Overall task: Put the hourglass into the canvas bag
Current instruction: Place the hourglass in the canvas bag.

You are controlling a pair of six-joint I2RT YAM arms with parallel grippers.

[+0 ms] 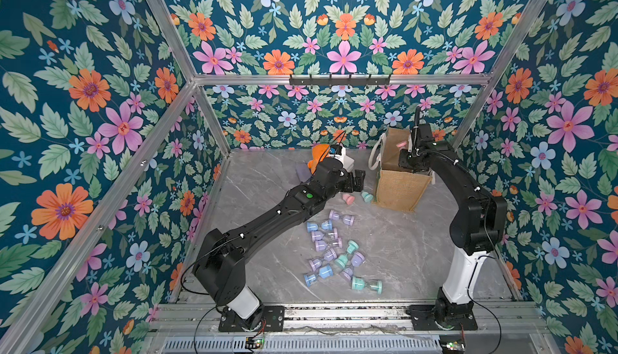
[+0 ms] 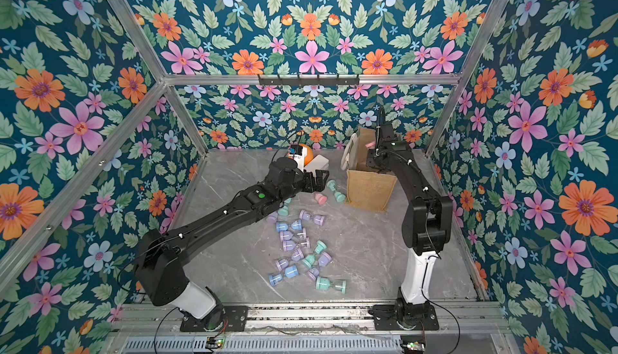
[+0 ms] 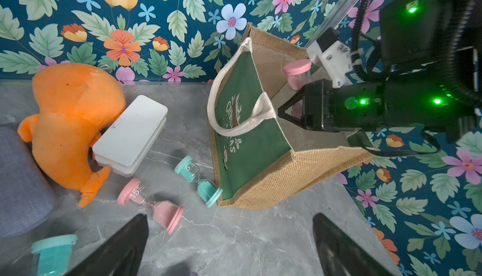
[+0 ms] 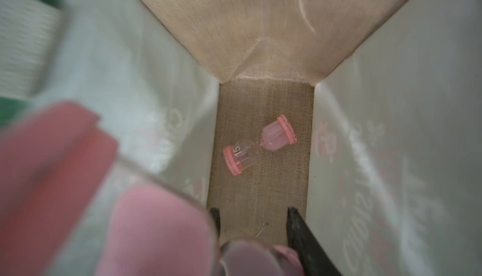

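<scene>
The canvas bag (image 1: pixel 401 185) (image 2: pixel 369 188) stands upright at the back right: tan jute, a green printed panel (image 3: pixel 260 136), cream handles. My right gripper (image 4: pixel 254 217) hangs in the bag's mouth, shut on a pink hourglass (image 4: pixel 156 222) (image 3: pixel 297 68), whose cap shows above the rim in both top views (image 1: pixel 402 144). Another pink hourglass (image 4: pixel 259 144) lies on the bag's floor. My left gripper (image 3: pixel 229 217) (image 1: pixel 356 180) is open over bare table, left of the bag, nothing between its fingers.
A pink hourglass (image 3: pixel 154 204) and a teal one (image 3: pixel 198 180) lie by the bag's base. Several pastel hourglasses (image 1: pixel 331 252) are scattered mid-table. An orange plush (image 3: pixel 73 120), a white box (image 3: pixel 130 133) and grey cloth (image 3: pixel 20 183) sit at the back.
</scene>
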